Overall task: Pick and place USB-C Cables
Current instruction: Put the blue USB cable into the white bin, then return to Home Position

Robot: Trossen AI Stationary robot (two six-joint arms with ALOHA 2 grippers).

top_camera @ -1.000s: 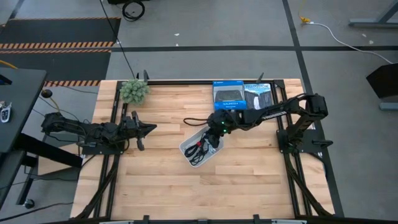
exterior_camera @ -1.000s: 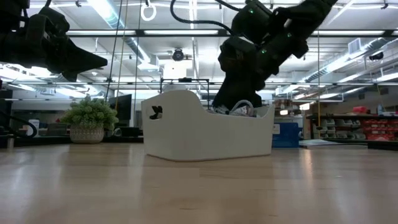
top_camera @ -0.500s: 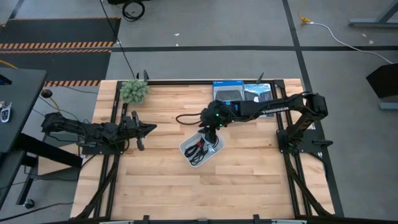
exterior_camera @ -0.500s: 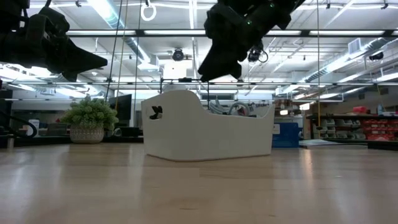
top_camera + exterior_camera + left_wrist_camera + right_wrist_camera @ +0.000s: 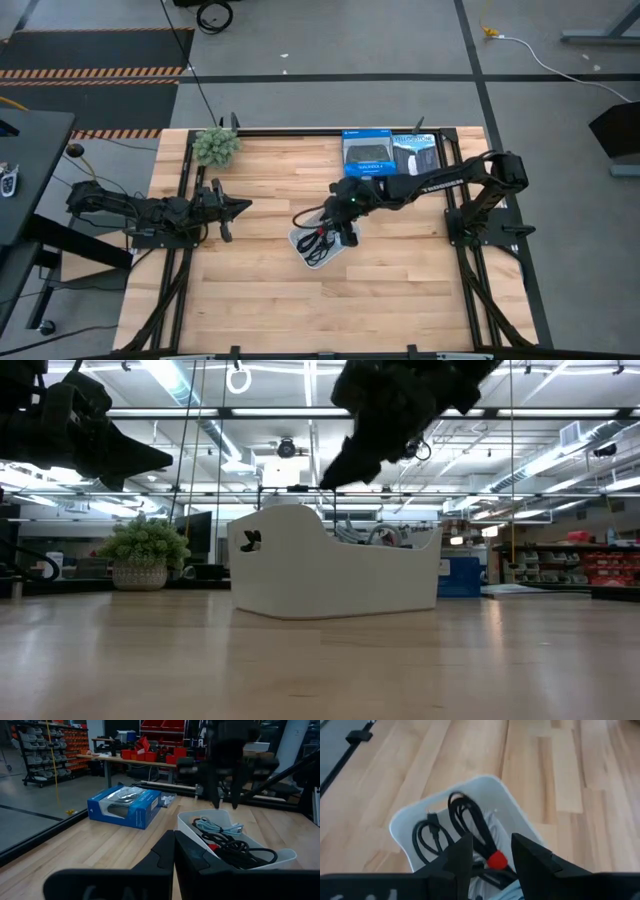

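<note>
The white tray (image 5: 305, 246) sits mid-table and holds bundled cables. In the right wrist view I see two black cables (image 5: 437, 837), one with a red band (image 5: 496, 860), and a pale blue-grey cable (image 5: 215, 825) beside them. A white cable cannot be made out. My right gripper (image 5: 490, 847) hovers open above the tray (image 5: 407, 822), pointing down, clear of the cables; it also shows in the left wrist view (image 5: 225, 802) and the low view (image 5: 345, 465). My left gripper (image 5: 240, 208) waits shut near the table's left edge, raised off the wood.
A blue retail box (image 5: 367, 155) and a black one (image 5: 415, 155) lie at the far edge behind the tray. A small potted plant (image 5: 216, 146) stands at the far left corner. Bare wood stretches along the near half of the table (image 5: 320, 300).
My right gripper has risen from down inside the tray to well above its rim. It swung a little toward the far left, then came back over the tray. The cables stayed in the tray.
</note>
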